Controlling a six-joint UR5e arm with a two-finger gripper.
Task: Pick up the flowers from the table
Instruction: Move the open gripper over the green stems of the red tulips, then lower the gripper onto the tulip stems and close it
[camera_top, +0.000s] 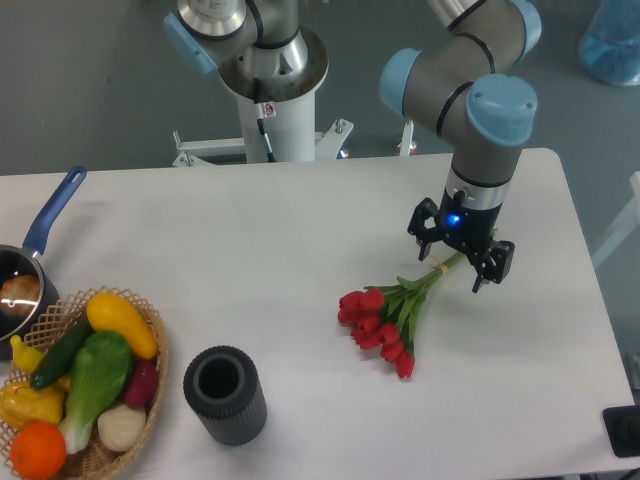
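The flowers (383, 318), a small bunch of red tulip buds with green stems and leaves, lie flat on the white table (300, 230) right of centre. The buds point to the lower left and the stems run up to the right. My gripper (456, 266) points straight down over the stem ends, with one finger on each side of the stems. The jaws stand apart, wider than the stems, and I cannot see them pressing on the stems. The stem tips are partly hidden under the gripper.
A dark ribbed cylindrical cup (225, 394) stands at the front, left of the flowers. A wicker basket (150, 318) of toy vegetables sits at the front left corner. A blue-handled pan (40, 235) lies at the left edge. The robot base (270, 90) stands behind the table.
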